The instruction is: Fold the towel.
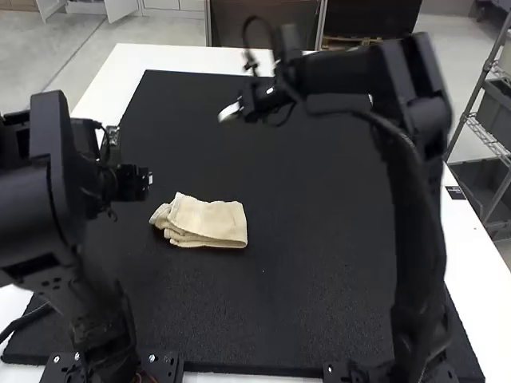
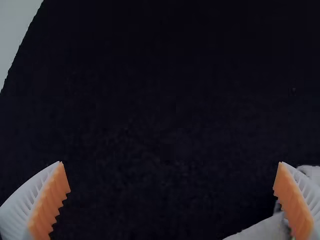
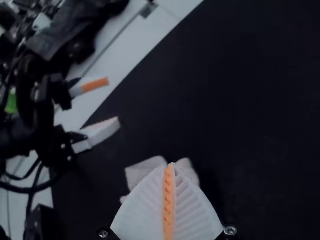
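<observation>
The cream towel (image 1: 209,221) lies on the black mat left of centre, folded into a small, uneven bundle with layered edges toward its left end. My left gripper (image 1: 148,182) hangs just beyond and left of it. In the left wrist view, the left gripper (image 2: 170,164) is open, with a pale piece of the towel (image 2: 265,231) beside and partly behind one finger. Over the far part of the mat, my right gripper (image 1: 230,112) is away from the cloth. The right wrist view has the right gripper (image 3: 170,166) shut, its fingers overlapping the view of the towel (image 3: 142,171).
The black mat (image 1: 319,239) covers most of the white table (image 1: 471,239). The left arm stands close to the towel's left side, and the right arm reaches across the far part of the mat. Grey shelving (image 1: 489,120) rises beyond the table's right edge.
</observation>
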